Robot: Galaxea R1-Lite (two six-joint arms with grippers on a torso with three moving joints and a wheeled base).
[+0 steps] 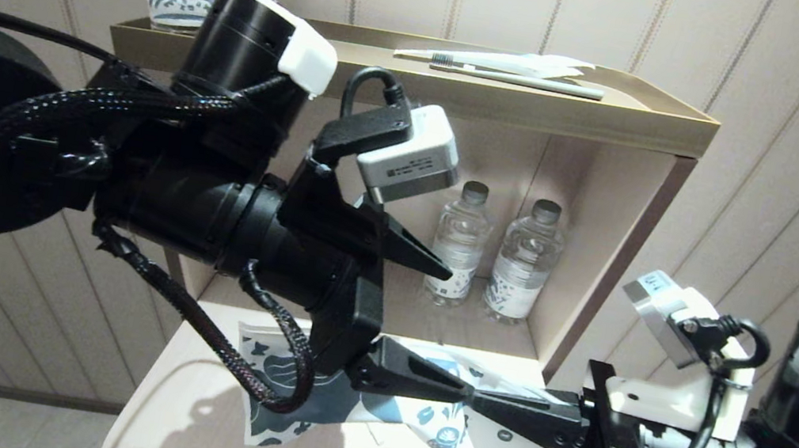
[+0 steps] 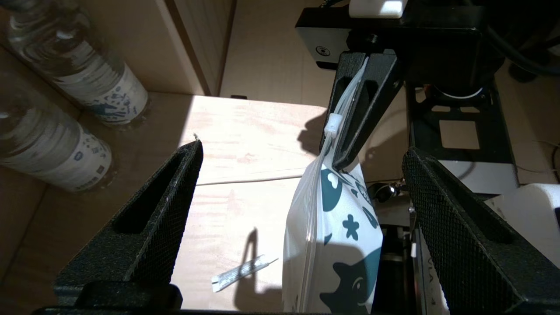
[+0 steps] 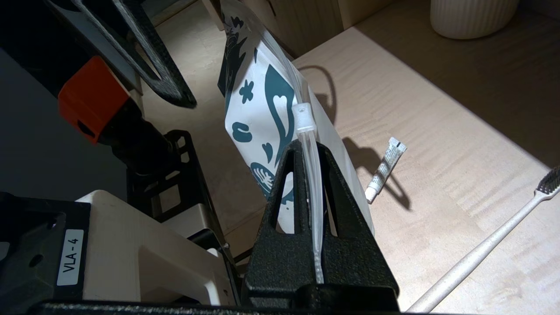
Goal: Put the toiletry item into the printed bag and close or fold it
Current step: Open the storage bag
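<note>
the printed bag [image 1: 371,404] hangs above the table [image 1: 177,413], between the left gripper [image 2: 302,210] and the right gripper [image 1: 490,411]; a small tube [image 3: 385,168] lies on the table beside it.

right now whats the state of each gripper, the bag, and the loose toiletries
right gripper: shut on printed bag's zip edge
left gripper: open, either side of bag
printed bag: hanging, lifted off table
small tube: lying on table, outside bag
toothbrush: lying on table

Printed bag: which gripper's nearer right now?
Right. The right gripper is shut on the printed bag at its zip edge; the left gripper is open, fingers straddling the bag without touching.
</note>
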